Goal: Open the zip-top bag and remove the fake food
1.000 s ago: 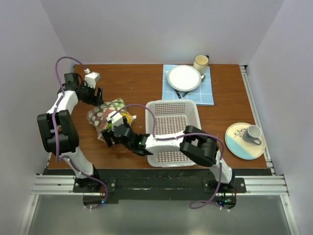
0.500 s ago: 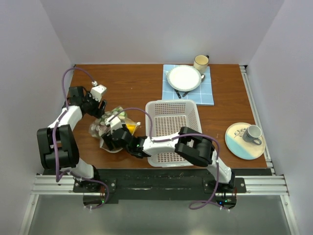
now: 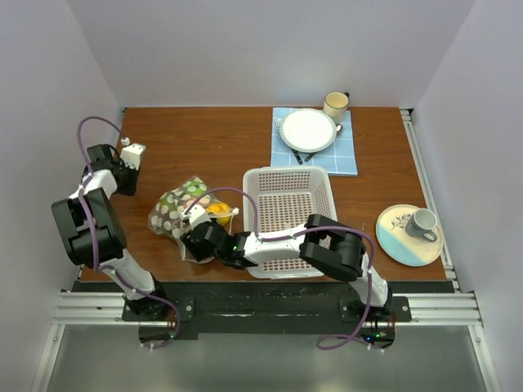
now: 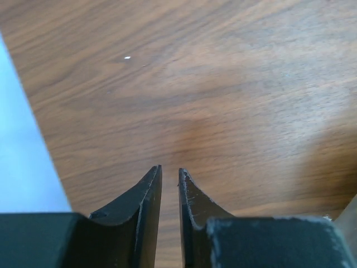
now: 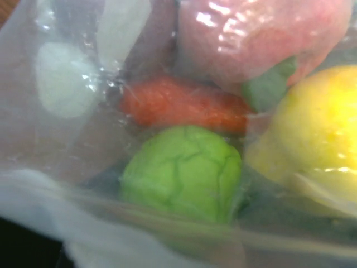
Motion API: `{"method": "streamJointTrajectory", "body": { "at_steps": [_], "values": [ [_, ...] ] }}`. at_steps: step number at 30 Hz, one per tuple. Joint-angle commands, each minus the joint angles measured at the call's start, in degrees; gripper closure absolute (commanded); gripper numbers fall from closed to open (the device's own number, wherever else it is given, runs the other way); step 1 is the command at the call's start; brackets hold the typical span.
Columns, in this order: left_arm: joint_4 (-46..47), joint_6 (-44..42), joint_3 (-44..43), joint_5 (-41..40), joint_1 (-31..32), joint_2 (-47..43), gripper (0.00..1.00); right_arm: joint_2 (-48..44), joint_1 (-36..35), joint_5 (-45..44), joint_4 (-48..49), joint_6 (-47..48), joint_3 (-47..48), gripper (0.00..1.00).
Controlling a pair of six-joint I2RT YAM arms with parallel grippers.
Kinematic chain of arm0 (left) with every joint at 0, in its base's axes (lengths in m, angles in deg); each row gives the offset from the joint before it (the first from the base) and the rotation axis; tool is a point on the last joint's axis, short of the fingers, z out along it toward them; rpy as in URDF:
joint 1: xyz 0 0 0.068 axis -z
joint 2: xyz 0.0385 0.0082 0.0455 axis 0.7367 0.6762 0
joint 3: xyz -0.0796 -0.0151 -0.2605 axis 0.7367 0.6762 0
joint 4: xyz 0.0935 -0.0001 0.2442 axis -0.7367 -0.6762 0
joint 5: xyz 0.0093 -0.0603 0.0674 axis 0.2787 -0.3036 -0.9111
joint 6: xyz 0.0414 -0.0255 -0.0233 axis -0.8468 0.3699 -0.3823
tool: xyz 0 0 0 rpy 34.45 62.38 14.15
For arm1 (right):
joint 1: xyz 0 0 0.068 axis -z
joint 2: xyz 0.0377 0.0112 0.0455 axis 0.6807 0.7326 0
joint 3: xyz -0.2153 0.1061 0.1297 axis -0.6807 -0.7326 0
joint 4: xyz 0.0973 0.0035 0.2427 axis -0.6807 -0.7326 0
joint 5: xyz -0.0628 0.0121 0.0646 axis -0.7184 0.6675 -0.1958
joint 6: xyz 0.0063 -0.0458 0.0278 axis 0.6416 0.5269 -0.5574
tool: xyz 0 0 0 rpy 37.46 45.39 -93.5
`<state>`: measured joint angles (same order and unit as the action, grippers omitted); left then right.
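The zip-top bag (image 3: 174, 204), clear with white dots, lies crumpled on the bench (image 3: 221, 139) just left of the white perforated basket (image 3: 286, 214); the fake food (image 3: 216, 211) is inside it, showing yellow-orange at the end nearest the basket. Through the clear film in my right wrist view I see a green piece (image 5: 181, 170), an orange carrot (image 5: 184, 106), a pink peach (image 5: 262, 39) and a yellow pear (image 5: 307, 134), packed against one another. My right hand (image 3: 196, 239) sits at the bag's near edge, its arm reaching across in front of the basket; its fingers show in neither view, but they are well parted and closing; I cannot tell whether they grip the film. My left hand (image 3: 131, 157) is well apart from the bag, near the bench's left edge; in its wrist view the fingers (image 4: 146, 195) stand almost together with a thin slit between them, holding nothing, over bare wood.
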<state>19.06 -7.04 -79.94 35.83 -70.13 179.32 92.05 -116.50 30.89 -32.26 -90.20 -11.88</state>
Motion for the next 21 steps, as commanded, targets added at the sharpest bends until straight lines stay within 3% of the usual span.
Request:
{"method": "streamJointTrajectory", "body": {
  "at_steps": [1, 7, 13, 16, 21],
  "values": [
    [-0.7, -0.2, -1.3, 1.8, -0.1, -4.1, 0.77, -2.6, -0.4, 0.0, -0.8, 0.0, 1.6, 0.46],
    [-8.5, 1.7, -7.7, 9.5, -1.4, -8.2, 0.73, 1.2, -0.1, 3.2, -1.3, 4.3, 8.9, 0.60],
    [-14.6, 3.2, -14.7, 13.3, -2.6, -9.4, 0.67, 11.0, 2.1, 7.7, -6.0, 3.3, 23.2, 0.64],
    [-15.7, 2.3, -14.2, 14.2, -2.6, -9.7, 0.66, 10.6, 2.5, 7.8, -5.7, 2.3, 23.2, 0.64],
    [-19.7, 0.2, -10.5, 18.5, -2.6, -10.5, 0.66, 2.5, 2.5, 9.0, -6.6, 0.5, 15.2, 0.64]
  ]
}}
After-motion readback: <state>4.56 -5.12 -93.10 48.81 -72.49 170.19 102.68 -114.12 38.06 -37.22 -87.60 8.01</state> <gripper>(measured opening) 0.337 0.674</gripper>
